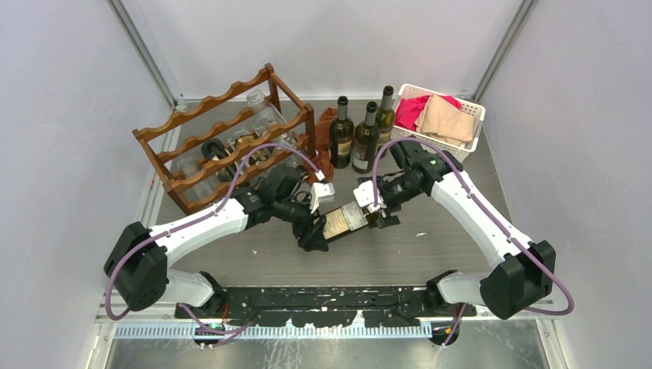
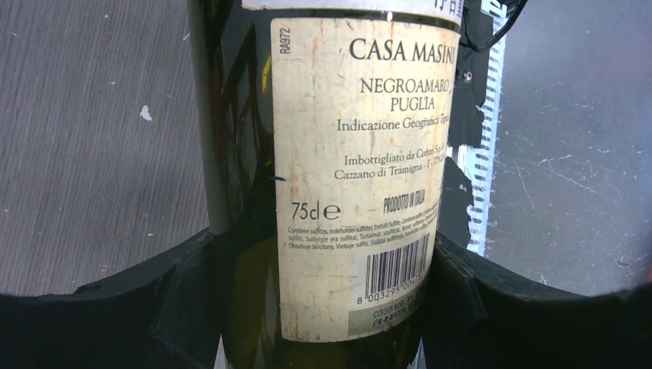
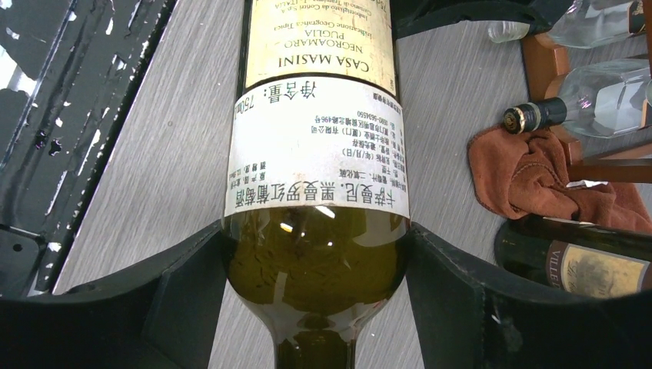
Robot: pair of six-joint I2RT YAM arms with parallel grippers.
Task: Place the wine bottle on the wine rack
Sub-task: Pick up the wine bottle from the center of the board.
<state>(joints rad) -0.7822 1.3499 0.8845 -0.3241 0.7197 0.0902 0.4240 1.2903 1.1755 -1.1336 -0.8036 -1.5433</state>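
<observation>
wine bottle [image 1: 346, 221] horizontal (label up) | left end effector [image 1: 314, 234] grips its base | right end effector [image 1: 380, 215] grips its shoulder

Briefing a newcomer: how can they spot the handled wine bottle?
Find the wooden wine rack at back left. Before it, the wine bottle is held by the left end effector and right end effector. Unlike three upright bottles behind, it's sideways.

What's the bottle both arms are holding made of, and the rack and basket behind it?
The wine bottle looks like dark green glass, glossy with sharp highlights; its labels look like stained matte paper. The wine rack seems reddish-brown wood with a slight sheen. The basket is probably white plastic, judging by its slotted walls.
</observation>
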